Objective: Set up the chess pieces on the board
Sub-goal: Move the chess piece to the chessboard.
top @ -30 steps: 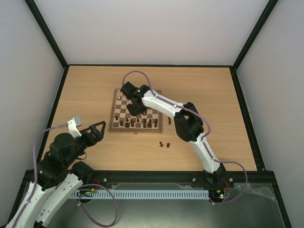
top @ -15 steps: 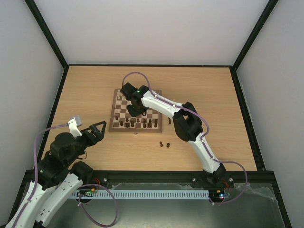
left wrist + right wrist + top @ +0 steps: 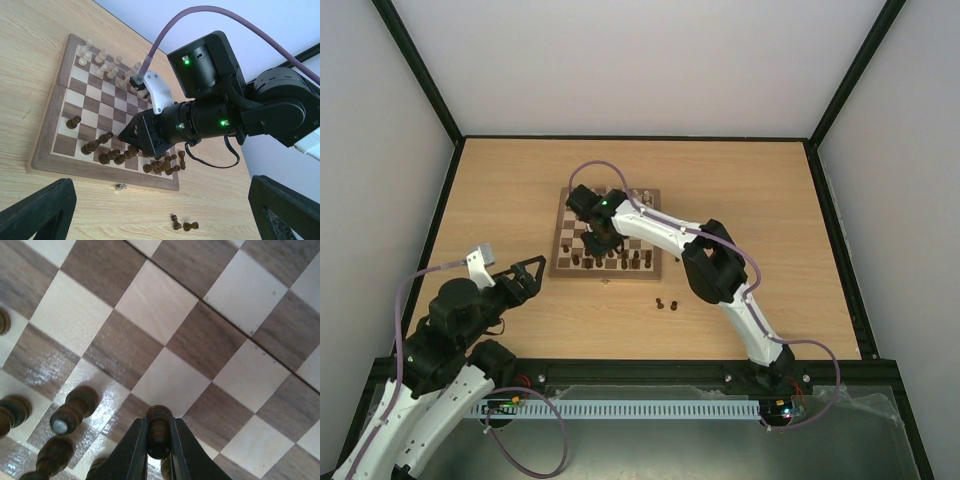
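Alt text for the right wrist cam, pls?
The right gripper, two black fingers, is shut on a small dark brown wooden chess piece at bottom centre, over a brown-and-cream checkered wooden board. More dark brown chessmen stand at lower left.

Reaches far forward with the right arm (image 3: pixel 720 270), right gripper (image 3: pixel 159 429) pointed down, pinched on a dark chess piece (image 3: pixel 160 415). Holds the left arm (image 3: pixel 440 340) folded, left gripper (image 3: pixel 525 275) spread wide.
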Tool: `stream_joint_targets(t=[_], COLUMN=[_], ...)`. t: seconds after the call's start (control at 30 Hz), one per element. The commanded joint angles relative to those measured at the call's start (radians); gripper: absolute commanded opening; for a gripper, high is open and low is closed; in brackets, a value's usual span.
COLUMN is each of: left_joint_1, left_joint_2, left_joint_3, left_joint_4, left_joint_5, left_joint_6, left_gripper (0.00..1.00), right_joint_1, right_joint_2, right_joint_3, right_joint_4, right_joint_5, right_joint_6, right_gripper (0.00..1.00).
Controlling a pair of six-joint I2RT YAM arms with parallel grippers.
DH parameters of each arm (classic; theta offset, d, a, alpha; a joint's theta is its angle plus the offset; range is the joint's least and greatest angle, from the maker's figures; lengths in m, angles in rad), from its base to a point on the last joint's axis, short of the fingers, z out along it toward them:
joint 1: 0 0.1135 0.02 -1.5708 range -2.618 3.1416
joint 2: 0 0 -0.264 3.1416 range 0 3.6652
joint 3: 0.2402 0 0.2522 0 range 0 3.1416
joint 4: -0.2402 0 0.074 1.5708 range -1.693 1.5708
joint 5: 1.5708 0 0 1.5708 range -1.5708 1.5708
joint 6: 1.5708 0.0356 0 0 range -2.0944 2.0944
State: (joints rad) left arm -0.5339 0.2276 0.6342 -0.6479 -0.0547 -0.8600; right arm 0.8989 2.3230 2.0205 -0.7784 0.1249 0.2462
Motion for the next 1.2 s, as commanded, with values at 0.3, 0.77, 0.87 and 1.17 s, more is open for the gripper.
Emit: stream_joint_targets(t=[0.3,0.77,0.87,1.17], left_joint_1=[-0.003,-0.003,-0.003,-0.003], left_joint_2=[-0.017,-0.022,-0.022,-0.018], left_joint_3=[-0.017,-0.017,-0.018,-0.015], left_joint_4=[0.022,0.02,0.019,0.019], left_joint_5=[0.017,0.015,0.015,0.013], left_joint_6=[-0.005,-0.005,-0.005,-0.002], left_gripper=[0.97,0.96,0.96,0.96], right_joint_1=[0.032,0.031,0.031,0.032], right_joint_2=[-0.068,-0.046,-0.035,-0.026], right_joint_3=[-0.081,-0.042,-0.022,-0.007], right_joint_4=[-0.026,-0.027,-0.033,-0.041], right_joint_5=[-0.006,-0.015,-0.016,-0.01], right_joint_6=[0.001,0.002,-0.001,-0.005], right_gripper=[0.12,0.13,0.14,0.17])
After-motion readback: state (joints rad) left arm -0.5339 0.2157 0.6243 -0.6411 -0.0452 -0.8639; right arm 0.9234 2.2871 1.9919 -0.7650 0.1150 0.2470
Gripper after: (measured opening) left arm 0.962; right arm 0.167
